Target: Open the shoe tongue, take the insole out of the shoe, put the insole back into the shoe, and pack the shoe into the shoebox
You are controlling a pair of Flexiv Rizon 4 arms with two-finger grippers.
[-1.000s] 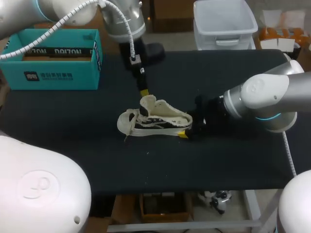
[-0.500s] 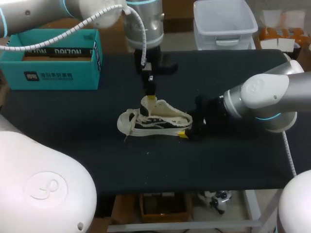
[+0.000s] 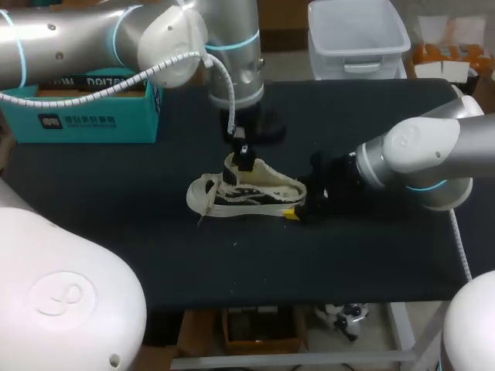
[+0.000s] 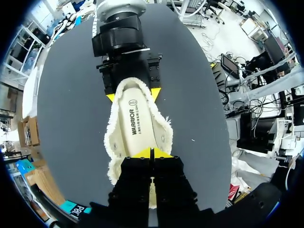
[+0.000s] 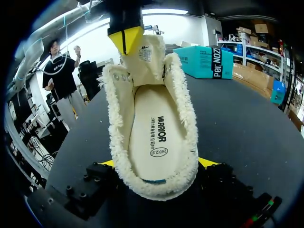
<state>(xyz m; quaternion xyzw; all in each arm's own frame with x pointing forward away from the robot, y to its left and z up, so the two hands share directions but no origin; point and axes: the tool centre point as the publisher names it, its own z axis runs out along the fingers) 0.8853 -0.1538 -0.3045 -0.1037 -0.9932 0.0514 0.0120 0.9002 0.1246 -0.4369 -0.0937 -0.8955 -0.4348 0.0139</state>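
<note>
A white and black sneaker (image 3: 244, 193) lies mid-table, toe to the left, laces loose. My left gripper (image 3: 245, 162) hangs over it, shut on nothing by the raised tongue (image 5: 142, 52); in the left wrist view its yellow tips (image 4: 151, 153) meet just above the shoe's opening. The cream insole (image 5: 154, 137) lies flat inside the shoe (image 4: 135, 121). My right gripper (image 3: 296, 209) holds the heel, one finger pressed on each side (image 5: 156, 164). The teal shoebox (image 3: 85, 100) stands open at the back left.
The loose laces (image 3: 203, 202) trail off the toe onto the black tabletop (image 3: 232, 270). The left arm (image 3: 116, 39) passes over the shoebox. My right arm (image 3: 421, 158) lies low across the table's right side.
The left arm has swung to the right, and its gripper has shifted a little right and down. The right arm and the shoe have stayed put.
</note>
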